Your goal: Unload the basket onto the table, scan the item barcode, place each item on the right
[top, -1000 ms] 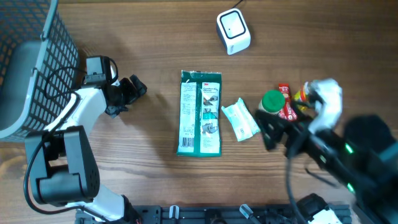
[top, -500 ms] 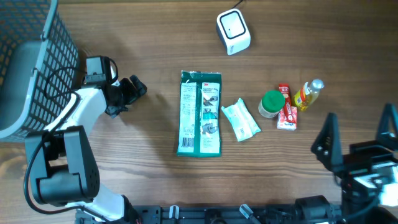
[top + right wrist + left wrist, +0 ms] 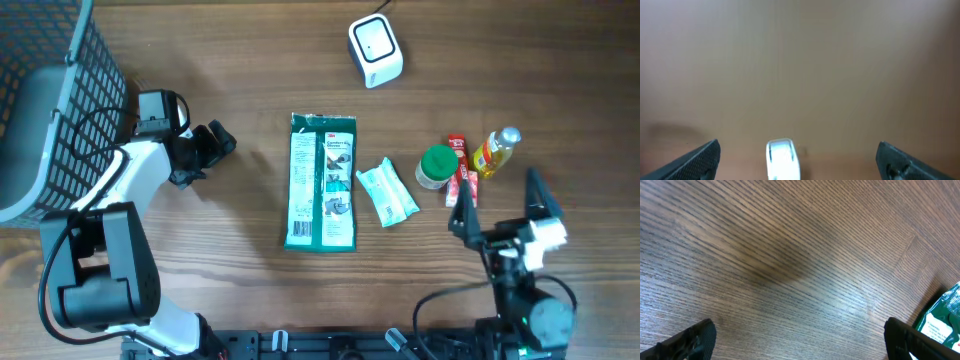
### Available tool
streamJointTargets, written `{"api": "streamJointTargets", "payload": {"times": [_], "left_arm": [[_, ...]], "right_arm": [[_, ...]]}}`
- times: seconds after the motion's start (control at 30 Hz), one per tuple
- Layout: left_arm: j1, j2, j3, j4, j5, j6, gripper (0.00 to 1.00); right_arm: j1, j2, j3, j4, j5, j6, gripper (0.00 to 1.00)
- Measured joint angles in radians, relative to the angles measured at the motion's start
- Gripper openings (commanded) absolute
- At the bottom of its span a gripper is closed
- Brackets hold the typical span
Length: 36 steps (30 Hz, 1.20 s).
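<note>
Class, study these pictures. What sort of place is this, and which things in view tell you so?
Probably a mock shop checkout set up on a wooden table. The clues are a white barcode scanner, a wire basket, and small packaged goods such as a green packet and a yellow bottle.

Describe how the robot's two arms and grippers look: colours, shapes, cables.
The left arm has white shells between chunky black joints; the left gripper is black. The right arm is mostly black with a white block near the wrist and a thin black cable looping beside it. The right gripper has two tapered black fingers.
</note>
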Motion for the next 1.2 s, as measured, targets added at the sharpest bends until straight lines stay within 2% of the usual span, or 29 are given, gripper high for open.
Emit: {"api": "streamJointTargets", "payload": {"times": [0.2,1.2], "left_arm": [[0.000,0.000,0.000,0.000,0.000,0.000,1.00],[0.000,0.000,0.000,0.000,0.000,0.000,1.00]], "right_arm": [[0.000,-0.002,-0.006,-0.281,0.000,0.030,1.00],[0.000,-0.002,-0.006,-0.282,-0.001,0.029,1.00]]}}
